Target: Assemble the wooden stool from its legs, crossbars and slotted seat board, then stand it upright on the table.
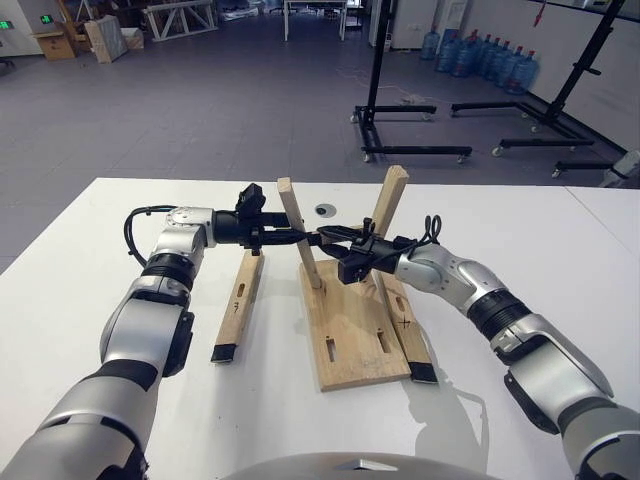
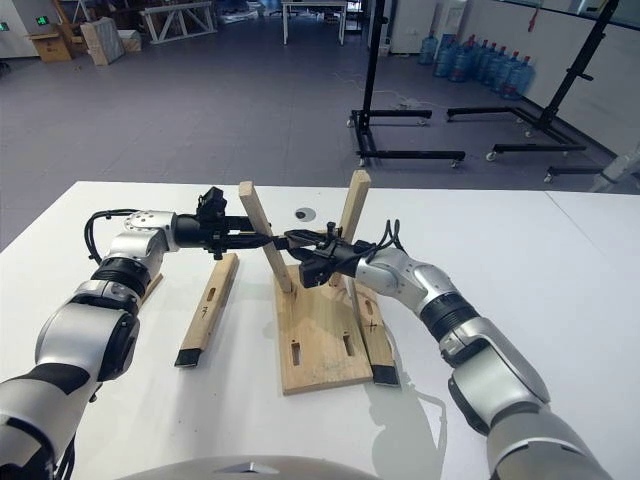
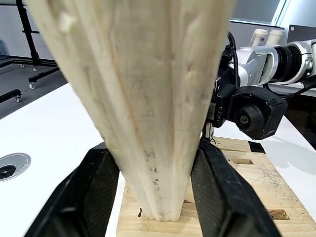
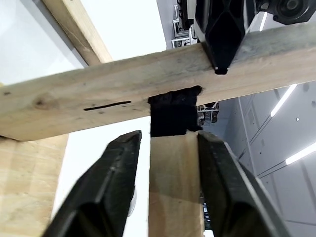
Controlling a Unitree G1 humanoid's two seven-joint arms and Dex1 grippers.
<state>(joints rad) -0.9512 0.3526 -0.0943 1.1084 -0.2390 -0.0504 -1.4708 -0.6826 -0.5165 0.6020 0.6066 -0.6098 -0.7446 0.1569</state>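
Two arms: I see both extended inward, meeting above the seat board [image 1: 350, 355].
Left gripper [image 1: 296, 238]: clamped on a standing leg [image 1: 290, 205], which tilts in its slot.
Right gripper [image 4: 169, 136]: opening around a crossbar [image 4: 175, 173], black tip against that leg.
Seat board: flat on the table [image 1: 520, 230], long axis running away from me; a second leg [image 1: 393, 195] stands in it.

A pencilled 7 can be read on the leg lying flat on the left. Two green lit signs [image 1: 45, 18] on the far wall are too small to make out. A pencilled cross [image 1: 403, 323] marks one leg [image 1: 412, 345] lying flat.
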